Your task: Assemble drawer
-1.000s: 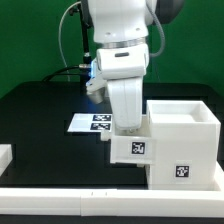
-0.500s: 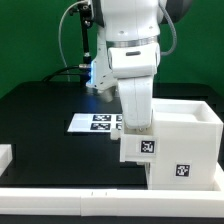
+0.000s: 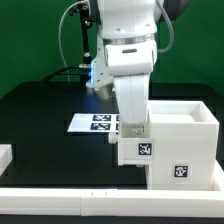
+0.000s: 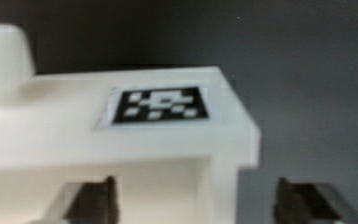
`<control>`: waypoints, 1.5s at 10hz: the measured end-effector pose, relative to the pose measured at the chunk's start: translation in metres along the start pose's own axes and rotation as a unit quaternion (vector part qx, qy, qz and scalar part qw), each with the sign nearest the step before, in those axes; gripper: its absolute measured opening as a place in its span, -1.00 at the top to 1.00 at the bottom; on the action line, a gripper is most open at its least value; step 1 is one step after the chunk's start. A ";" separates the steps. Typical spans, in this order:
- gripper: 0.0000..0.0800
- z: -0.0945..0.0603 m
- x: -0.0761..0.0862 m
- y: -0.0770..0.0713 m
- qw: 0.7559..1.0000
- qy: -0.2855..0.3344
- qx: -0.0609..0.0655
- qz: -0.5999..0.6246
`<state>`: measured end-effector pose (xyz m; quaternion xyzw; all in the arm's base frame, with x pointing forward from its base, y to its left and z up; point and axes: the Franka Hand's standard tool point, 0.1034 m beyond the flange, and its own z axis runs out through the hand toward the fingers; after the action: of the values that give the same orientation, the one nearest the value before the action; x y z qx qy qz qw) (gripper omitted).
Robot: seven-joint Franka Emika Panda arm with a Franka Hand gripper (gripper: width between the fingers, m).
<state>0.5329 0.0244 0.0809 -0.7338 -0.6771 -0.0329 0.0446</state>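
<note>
White plastic tray (image 3: 138, 148) at gripper (image 4: 179, 203), fingers (image 4: 91, 205) part open, tray at casing (image 3: 185, 140) face on exterior view's left; keep it level & square w/ opening, push slow.

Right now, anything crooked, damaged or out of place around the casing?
Nothing stands out. The gripper is at a tagged tray on the casing's side toward the exterior view's left; the tray looks level and intact. The marker board lies flat on the table behind.
</note>
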 end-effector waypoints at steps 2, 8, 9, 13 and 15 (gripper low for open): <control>-0.57 -0.020 -0.019 0.019 1.000 0.023 -0.002 0.000; -0.62 0.009 -0.098 0.022 0.992 0.128 0.000 0.000; -0.62 0.010 -0.087 0.026 0.992 0.129 -0.001 0.004; -0.62 0.028 -0.043 0.009 0.990 0.139 0.012 0.027; -0.62 0.029 -0.016 0.004 0.989 0.141 0.002 0.044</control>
<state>0.5354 0.0119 0.0505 -0.7507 -0.6312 -0.1327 0.1431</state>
